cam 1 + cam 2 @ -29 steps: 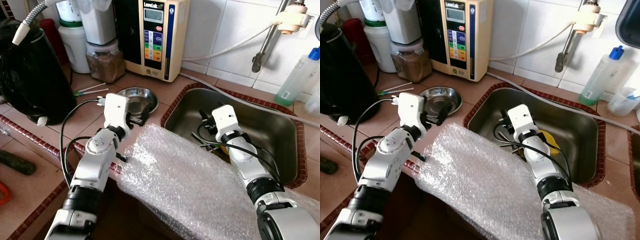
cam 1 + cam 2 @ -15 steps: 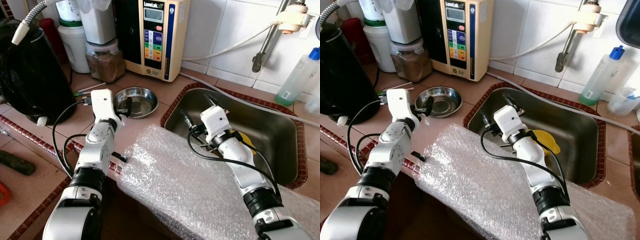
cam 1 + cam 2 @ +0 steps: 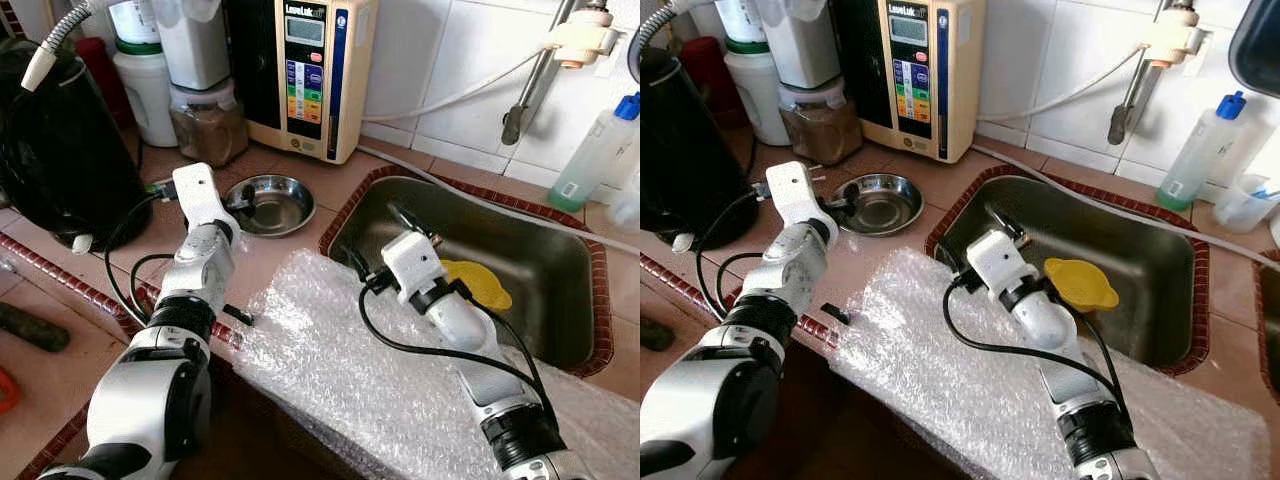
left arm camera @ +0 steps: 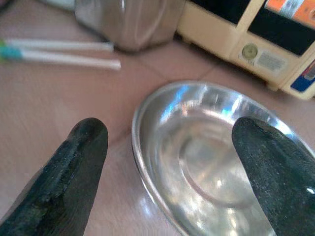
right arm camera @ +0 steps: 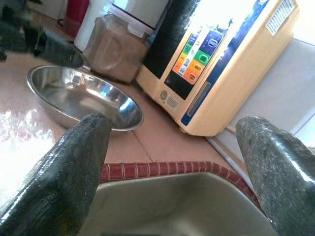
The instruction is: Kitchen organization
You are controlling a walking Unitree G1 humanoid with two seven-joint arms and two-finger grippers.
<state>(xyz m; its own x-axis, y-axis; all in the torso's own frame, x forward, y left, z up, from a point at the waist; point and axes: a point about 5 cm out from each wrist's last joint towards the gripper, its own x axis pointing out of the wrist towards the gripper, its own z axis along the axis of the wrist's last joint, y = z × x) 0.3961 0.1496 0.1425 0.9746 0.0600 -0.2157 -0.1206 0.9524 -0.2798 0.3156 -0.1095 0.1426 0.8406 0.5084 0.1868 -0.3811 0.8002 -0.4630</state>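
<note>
Step in hand, as judged: grasp of the steel bowl [image 3: 268, 203] by the left gripper [image 4: 172, 162]. Jaws wide, straddling the near rim of the bowl in the left wrist view, nothing held. Bowl location: on the tabletop [image 3: 300, 170], between the water ioniser [image 3: 305, 75] and the sink [image 3: 545, 300], just beside the sink's corner.

Procedure for a clean grasp:
- Lower until one finger sits inside the rim and the other outside.
- Close on the rim wall, not across the full width; thin polished steel likely to slip under a shallow pinch.
- Lift level; avoid dragging toward the two straws [image 4: 59, 54] lying near the bowl.

Right gripper [image 5: 177, 162]: at the near left corner of the sink, jaws wide and empty, aimed across the sink edge toward the bowl and ioniser. Hold clear to prevent contact between arms.

Surface: brown tile with a red mosaic edge. Bubble wrap [image 3: 360, 370] draped over the front edge and part of the sink; yellow funnel [image 3: 478, 283] in the basin.

Room: white tiled wall, faucet [image 3: 560, 50], a spray bottle [image 3: 600, 150], a jar of brown powder [image 3: 208, 120], a black kettle [image 3: 60, 150] at far left.
</note>
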